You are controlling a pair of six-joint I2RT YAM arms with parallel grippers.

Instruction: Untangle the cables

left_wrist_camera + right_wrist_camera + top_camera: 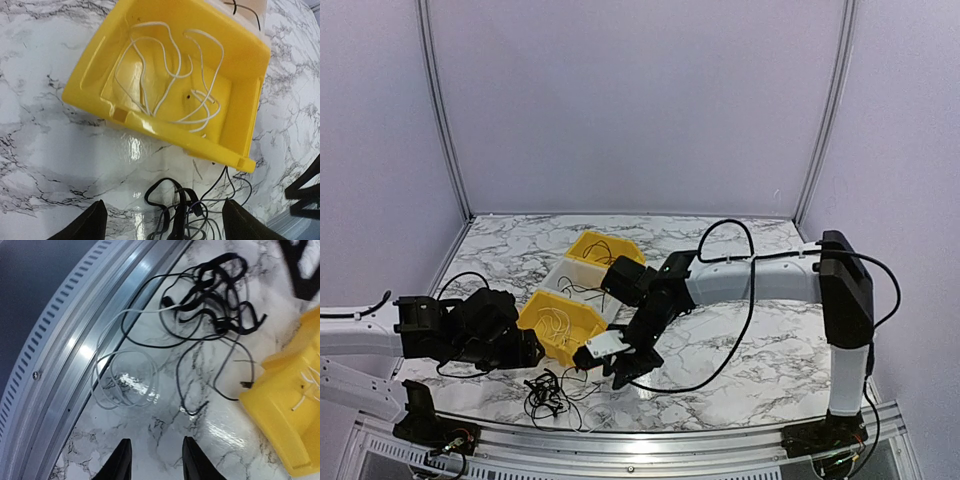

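The cables [548, 392] lie in a loose, mostly black tangle at the lower centre of the top view, on the marble table [770, 335] just above the metal rail [650, 440]. The left gripper [525, 352] sits just up and left of them, the right gripper [620, 372] just to their right. In the left wrist view the fingers [92, 222] stand wide apart at the bottom edge, gripping nothing, with the top of the tangle [180, 210] low between them. Above it a yellow bin [95, 80] fills the upper frame, with white cords [165, 75] looped inside. In the right wrist view the fingers [120, 460] are parted at the bottom edge with bare marble between them. The tangle [207, 297] is well above them at upper centre. A few pale loops [125, 380] trail from it toward the rail [65, 340] on the left, and the bin's corner [290, 410] shows at the right.
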